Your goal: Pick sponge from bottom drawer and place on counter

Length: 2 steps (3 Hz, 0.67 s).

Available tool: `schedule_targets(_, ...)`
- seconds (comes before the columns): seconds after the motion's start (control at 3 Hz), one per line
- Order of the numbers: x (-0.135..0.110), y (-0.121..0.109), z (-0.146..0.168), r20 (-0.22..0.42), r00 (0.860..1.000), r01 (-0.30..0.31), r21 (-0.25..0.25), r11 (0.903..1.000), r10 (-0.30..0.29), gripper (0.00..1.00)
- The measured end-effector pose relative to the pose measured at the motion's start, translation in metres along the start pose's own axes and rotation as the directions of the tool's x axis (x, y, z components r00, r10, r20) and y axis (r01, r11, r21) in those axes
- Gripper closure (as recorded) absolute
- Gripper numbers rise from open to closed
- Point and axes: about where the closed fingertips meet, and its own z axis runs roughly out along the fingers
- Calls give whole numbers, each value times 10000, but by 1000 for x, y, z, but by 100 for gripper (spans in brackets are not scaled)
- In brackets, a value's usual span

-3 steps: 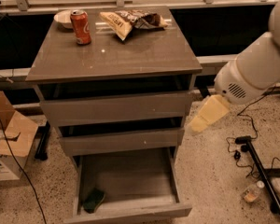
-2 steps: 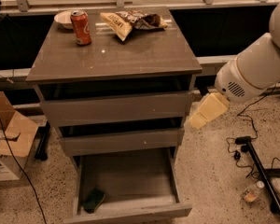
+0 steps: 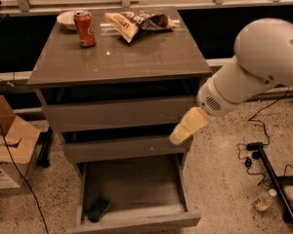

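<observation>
Since a moment ago my pincer [image 3: 188,126] has slid left and lower, to the right end of the middle drawer [image 3: 122,149]; whether it is open I cannot tell. The sponge [image 3: 98,208] lies flat in the front-left corner of the bottom drawer [image 3: 136,186]. I judge it light and squashy, best pinched across its narrow width from above. My arm [image 3: 263,67] slants down from the view's right.

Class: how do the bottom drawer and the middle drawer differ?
The bottom drawer is pulled wide open; the middle drawer is nearly shut. The bottom drawer shows a sponge at its front left; the middle drawer's inside is hidden. Both are grey and handleless. The claw hangs by the middle drawer's right end.
</observation>
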Motion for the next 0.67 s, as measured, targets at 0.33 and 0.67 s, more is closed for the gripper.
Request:
schedule_targets(0.33, -4, 15, 72, -503, 9958, -789, -473, 9958, 765, 0)
schedule_targets(0.67, 3, 23, 141, -917, 9791, -1891, -810, 9786, 1816, 0)
